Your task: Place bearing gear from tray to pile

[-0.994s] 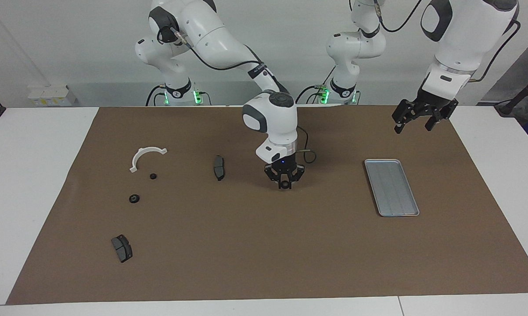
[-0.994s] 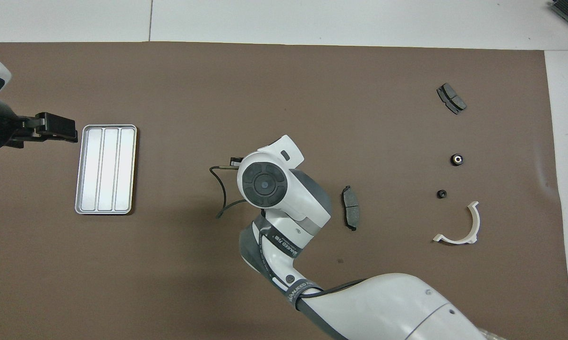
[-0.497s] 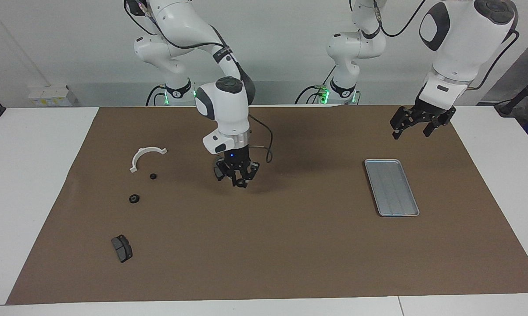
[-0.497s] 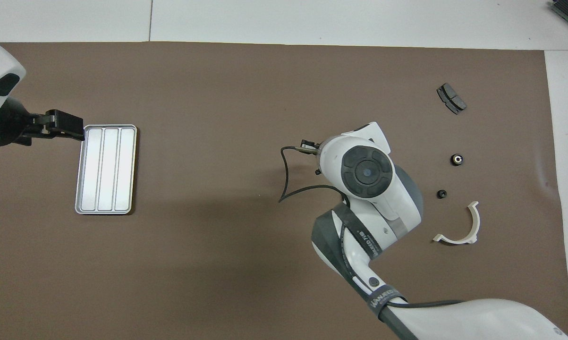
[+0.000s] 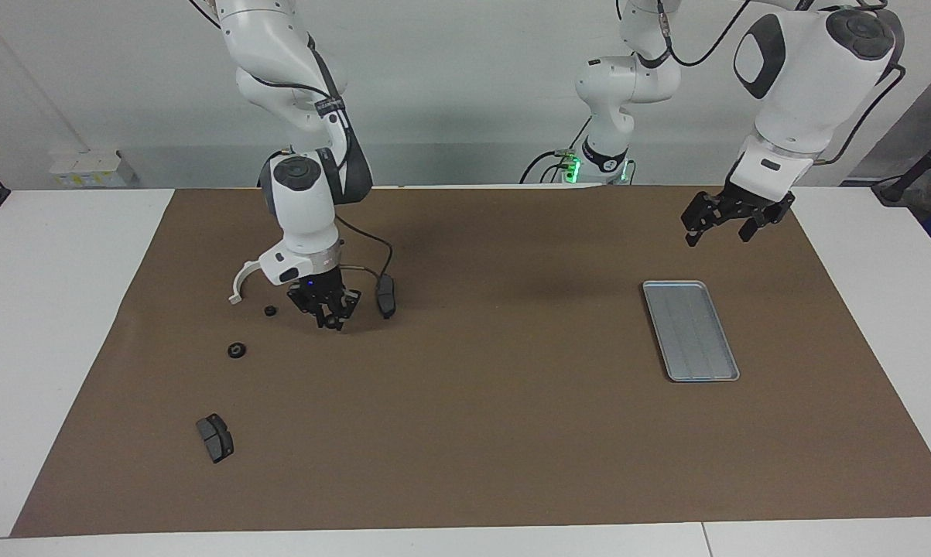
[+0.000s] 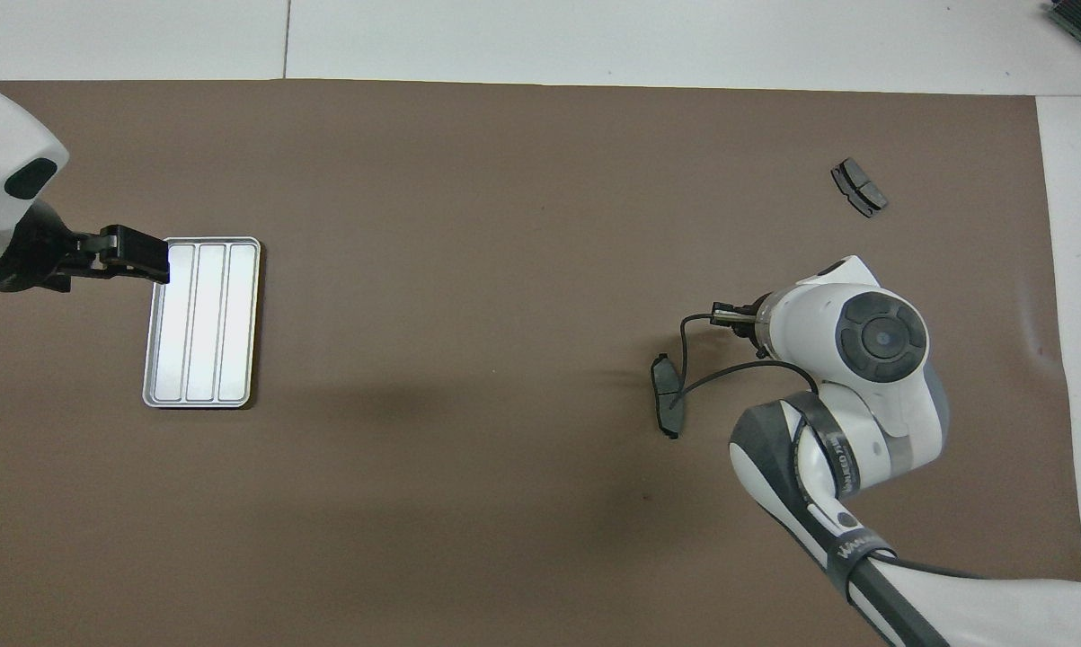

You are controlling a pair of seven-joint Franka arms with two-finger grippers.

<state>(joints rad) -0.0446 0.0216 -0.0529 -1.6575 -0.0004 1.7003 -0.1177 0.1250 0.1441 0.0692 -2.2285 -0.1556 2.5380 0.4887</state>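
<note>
The silver tray lies bare toward the left arm's end of the table. My right gripper hangs low over the mat, shut on a small dark bearing gear. It sits between a small black gear and a brake pad. A larger black gear lies farther from the robots. In the overhead view the right wrist hides the gripper and both gears. My left gripper waits open in the air over the tray's nearer end.
A white curved bracket lies beside the small gear, partly covered by the right arm. A second brake pad lies farther out near the mat's corner. The first pad has the gripper's cable over it.
My right arm has swung from the mat's middle toward its own end of the table, carrying the gear past the brake pad. The left gripper has drifted slightly down toward the tray.
</note>
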